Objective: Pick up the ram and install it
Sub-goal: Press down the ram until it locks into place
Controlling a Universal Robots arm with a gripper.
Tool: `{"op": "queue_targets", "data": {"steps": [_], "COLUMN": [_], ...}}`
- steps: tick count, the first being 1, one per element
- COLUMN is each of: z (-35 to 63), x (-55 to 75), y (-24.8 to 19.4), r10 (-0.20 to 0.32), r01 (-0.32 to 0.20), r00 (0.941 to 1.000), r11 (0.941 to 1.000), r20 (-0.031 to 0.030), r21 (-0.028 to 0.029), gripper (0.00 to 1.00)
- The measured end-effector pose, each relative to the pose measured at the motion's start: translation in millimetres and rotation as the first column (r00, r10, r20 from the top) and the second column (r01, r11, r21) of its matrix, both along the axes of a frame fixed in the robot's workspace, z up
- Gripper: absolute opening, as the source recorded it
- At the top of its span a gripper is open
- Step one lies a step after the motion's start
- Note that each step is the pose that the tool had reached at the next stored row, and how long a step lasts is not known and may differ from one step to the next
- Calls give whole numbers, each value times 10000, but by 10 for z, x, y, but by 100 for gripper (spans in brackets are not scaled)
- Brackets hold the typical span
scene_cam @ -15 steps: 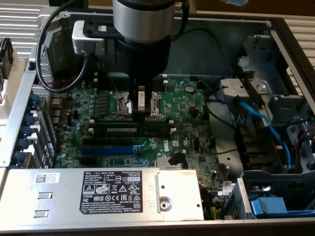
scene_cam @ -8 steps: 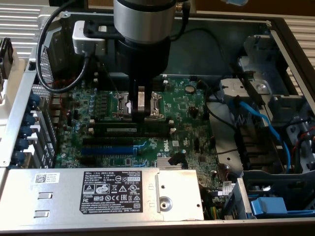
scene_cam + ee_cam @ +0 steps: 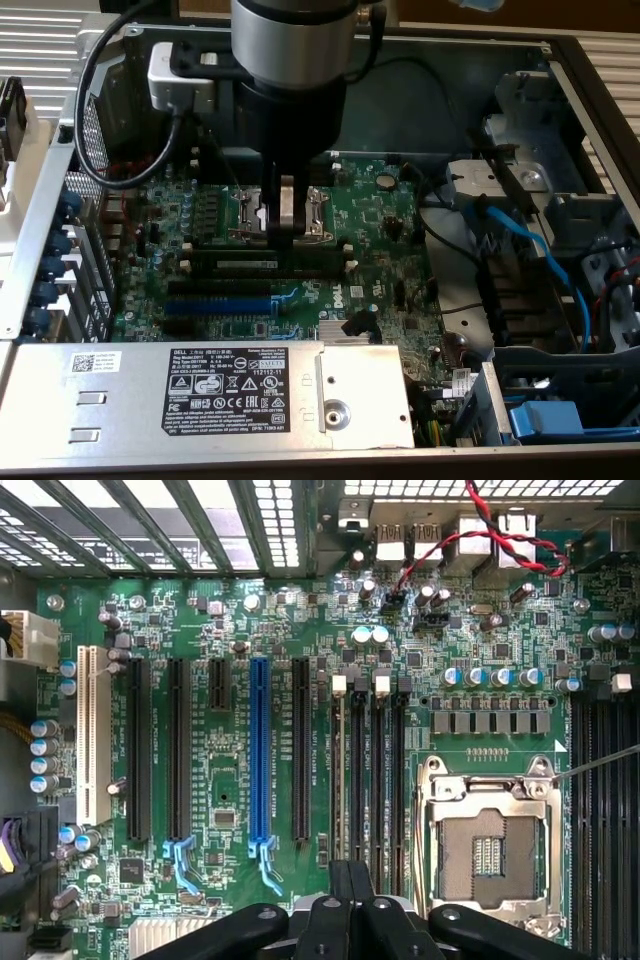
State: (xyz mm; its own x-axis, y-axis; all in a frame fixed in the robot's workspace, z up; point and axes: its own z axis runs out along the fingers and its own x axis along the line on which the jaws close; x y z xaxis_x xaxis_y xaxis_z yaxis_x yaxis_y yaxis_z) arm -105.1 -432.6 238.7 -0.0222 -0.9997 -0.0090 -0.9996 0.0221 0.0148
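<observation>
Closed gripper (image 3: 288,228) hangs low over the green motherboard (image 3: 380,215), holding nothing, its fingertips just above the ram (image 3: 272,263). That stick lies seated in a black slot near the board's middle, beside the blue slot (image 3: 218,304).

The exterior view looks down from high up and a little to one side into the open grey metal computer case (image 3: 560,60), from farther back. The wrist view looks straight down, much closer. Both views share the flat green circuit board (image 3: 380,230) (image 3: 230,640) and its long blue slot (image 3: 215,305) (image 3: 260,750).
</observation>
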Motion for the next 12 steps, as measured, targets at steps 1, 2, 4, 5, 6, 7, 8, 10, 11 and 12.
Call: {"op": "queue_targets", "data": {"steps": [1,2,4,5,6,7,8,10,11,12], "z": [-3,-5,-9,-11,-14,-16,-20,-27,-30,-34], "x": [0,0,0,-1,0,0,0,0,-1,-1], "y": [1,2,4,5,7,7,7,8,8,8], "r10": [1,2,5,6,8,9,11,12,13,15], "r01": [-1,-2,-5,-6,-8,-9,-11,-12,-13,-15], "r00": [10000,10000,10000,10000,10000,10000,10000,10000,10000,10000], "r11": [10000,10000,10000,10000,10000,10000,10000,10000,10000,10000], "r20": [-1,-2,-2,-2,-2,-2,-3,-6,-9,-10], "r21": [-2,-3,-2,-2,-2,-1,0,0,-1,-1], "gripper": [10,10,10,10,10,10,10,10,10,10]}}
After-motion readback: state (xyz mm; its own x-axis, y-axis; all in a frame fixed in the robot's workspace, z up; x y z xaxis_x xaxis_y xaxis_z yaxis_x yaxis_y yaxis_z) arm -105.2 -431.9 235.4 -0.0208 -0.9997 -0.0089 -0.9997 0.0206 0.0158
